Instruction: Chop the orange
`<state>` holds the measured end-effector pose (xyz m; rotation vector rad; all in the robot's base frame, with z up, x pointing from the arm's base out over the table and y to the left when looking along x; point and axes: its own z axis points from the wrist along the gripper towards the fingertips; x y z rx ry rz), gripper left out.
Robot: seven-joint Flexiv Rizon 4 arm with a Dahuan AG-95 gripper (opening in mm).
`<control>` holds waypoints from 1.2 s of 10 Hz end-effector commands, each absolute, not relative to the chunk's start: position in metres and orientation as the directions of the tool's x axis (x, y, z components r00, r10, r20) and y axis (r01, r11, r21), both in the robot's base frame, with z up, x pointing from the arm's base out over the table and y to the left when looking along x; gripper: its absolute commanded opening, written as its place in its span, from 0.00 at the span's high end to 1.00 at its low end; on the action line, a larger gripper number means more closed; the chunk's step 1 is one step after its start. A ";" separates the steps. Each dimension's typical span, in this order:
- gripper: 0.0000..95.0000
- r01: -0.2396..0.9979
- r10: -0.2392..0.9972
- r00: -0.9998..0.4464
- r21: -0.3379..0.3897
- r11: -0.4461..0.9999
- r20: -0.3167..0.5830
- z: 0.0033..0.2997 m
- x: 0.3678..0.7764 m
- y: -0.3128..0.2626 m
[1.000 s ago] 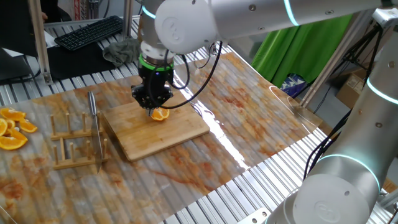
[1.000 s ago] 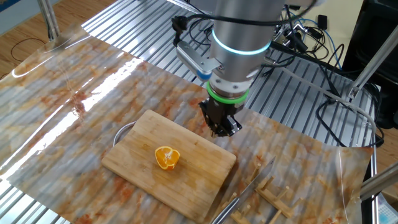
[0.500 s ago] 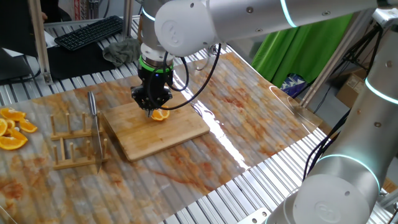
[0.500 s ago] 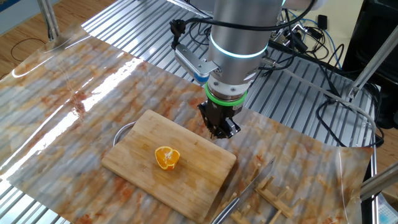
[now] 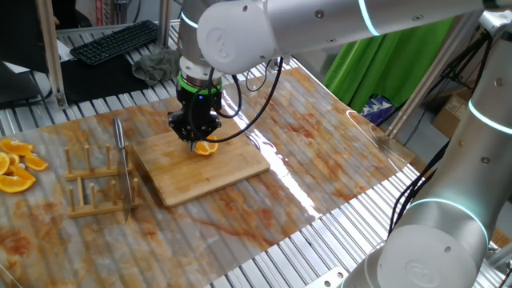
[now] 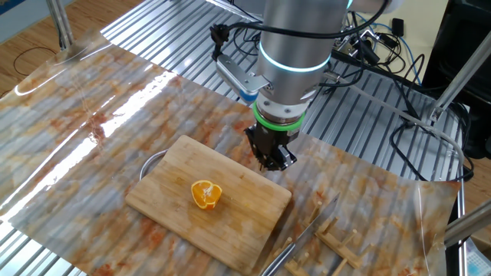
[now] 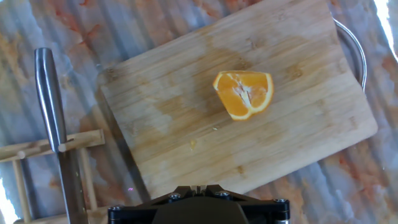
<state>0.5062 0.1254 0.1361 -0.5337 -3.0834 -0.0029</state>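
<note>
Arm sank slightly above the far edge of the board since a second ago in one fixed view; nothing else shifted, orange unmoved. Gripper (image 6: 271,161) points straight down, fingers pressed together on nothing, hanging above the far edge of the cutting board (image 6: 230,222), apart from the fruit. Orange (image 6: 206,194) lies cut face up near the middle of the board, one piece, pale rind edge showing; in the hand view it (image 7: 244,93) sits right of the board's centre. In one fixed view the gripper (image 5: 193,140) partly hides the orange (image 5: 206,148). Knife (image 7: 55,112) rests upright in the wooden rack (image 5: 90,186), just left of the board in that view. Heap of bigger orange slices (image 5: 16,166) lies at the far left, well apart from the board. Marbled mat (image 6: 92,107) lies under the board.
</note>
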 end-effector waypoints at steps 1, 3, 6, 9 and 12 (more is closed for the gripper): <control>1.00 0.251 0.250 -0.968 0.027 0.968 0.016 0.136 0.506 0.125; 1.00 0.221 0.220 -0.975 0.023 0.975 0.018 0.136 0.506 0.125; 1.00 0.240 0.240 -0.970 0.013 0.971 0.028 0.136 0.506 0.125; 1.00 0.301 0.299 -0.953 0.051 0.952 0.038 0.136 0.506 0.125; 1.00 0.369 0.367 -0.929 0.047 0.928 0.038 0.137 0.516 0.157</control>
